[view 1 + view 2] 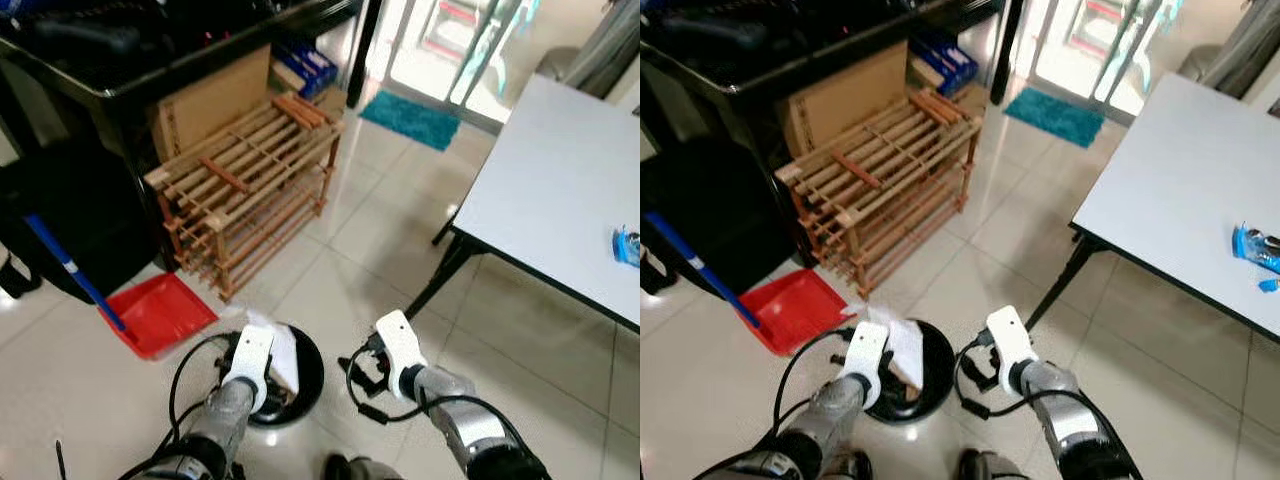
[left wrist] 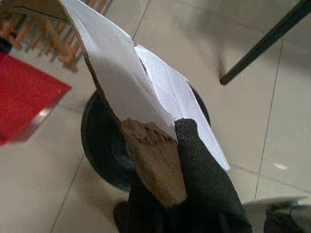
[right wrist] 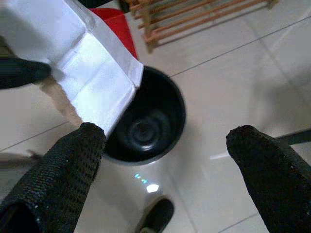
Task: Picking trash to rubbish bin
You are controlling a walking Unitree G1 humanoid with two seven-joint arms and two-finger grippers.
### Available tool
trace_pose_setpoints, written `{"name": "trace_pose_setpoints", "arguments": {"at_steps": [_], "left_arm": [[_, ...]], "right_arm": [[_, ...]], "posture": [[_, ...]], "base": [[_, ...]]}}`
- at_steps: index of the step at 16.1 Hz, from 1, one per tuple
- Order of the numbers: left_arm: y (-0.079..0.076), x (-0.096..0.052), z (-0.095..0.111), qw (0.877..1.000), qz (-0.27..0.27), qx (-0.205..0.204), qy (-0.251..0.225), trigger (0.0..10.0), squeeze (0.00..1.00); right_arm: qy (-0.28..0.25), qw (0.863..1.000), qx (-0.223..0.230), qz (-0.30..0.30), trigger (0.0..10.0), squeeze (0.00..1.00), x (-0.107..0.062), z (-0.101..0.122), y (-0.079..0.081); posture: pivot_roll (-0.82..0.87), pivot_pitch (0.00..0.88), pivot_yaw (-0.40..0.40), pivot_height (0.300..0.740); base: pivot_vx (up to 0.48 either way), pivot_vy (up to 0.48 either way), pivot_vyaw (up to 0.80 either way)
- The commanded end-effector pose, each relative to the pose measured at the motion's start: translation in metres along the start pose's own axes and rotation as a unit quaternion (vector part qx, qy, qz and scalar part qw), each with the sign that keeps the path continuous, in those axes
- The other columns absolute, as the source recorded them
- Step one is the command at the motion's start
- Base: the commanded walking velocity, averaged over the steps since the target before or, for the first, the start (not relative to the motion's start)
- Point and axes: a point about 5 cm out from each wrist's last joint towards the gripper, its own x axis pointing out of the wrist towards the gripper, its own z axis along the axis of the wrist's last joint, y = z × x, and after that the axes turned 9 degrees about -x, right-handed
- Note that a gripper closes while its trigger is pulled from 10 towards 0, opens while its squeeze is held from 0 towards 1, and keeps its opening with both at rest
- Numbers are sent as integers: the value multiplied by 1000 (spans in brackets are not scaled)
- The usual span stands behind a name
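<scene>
A torn piece of cardboard (image 2: pixel 131 82), white on one face and brown at the broken edge, is pinched in my left gripper (image 2: pixel 170 145), which is shut on it. It hangs tilted over the black round rubbish bin (image 1: pixel 305 385) on the floor, its lower part over the bin's mouth (image 3: pixel 150 121). My right gripper (image 3: pixel 167 160) hovers open just right of the bin, nothing between its fingers (image 3: pixel 73 170). In the eye views both wrists sit low, the left (image 1: pixel 248 362) above the bin and the right (image 1: pixel 398 352) beside it.
A red dustpan (image 1: pixel 155 312) with a blue handle (image 1: pixel 70 268) lies left of the bin. Behind stand a wooden slatted rack (image 1: pixel 250 180) and a black bag (image 1: pixel 70 215). A white table (image 1: pixel 560 180) with a black leg (image 1: pixel 440 280) and a blue wrapper (image 1: pixel 627 245) is on the right.
</scene>
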Motion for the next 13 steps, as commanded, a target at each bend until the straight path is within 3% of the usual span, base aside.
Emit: {"name": "trace_pose_setpoints", "arguments": {"at_steps": [1, 7, 8, 9, 13], "left_arm": [[-3, -2, -10, 1000, 6, 2, 16, 10000, 0], [2, -2, -6, 999, 18, 29, 4, 10000, 0], [3, -1, -4, 1000, 18, 25, 0, 10000, 302], [2, -1, -2, 1000, 16, 24, -3, 10000, 1000], [0, 0, 2, 1000, 11, 24, -8, 10000, 1000]], "right_arm": [[4, 1000, 5, 10, 10000, 0, -4, -3, 0], [8, 1000, 16, 23, 10000, 0, -13, -4, 6], [8, 1000, 16, 22, 10000, 0, -13, -2, 6], [8, 1000, 17, 21, 10000, 0, -13, -2, 6], [8, 1000, 18, 20, 10000, 0, -14, 1, 5]], "posture": [[-154, 213, -144, 740], [-156, 215, -150, 740], [-155, 210, -151, 740], [-154, 209, -152, 740], [-160, 216, -155, 740]], "base": [[0, 0, 0], [0, 0, 0], [0, 0, 0], [0, 0, 0], [0, 0, 0]]}}
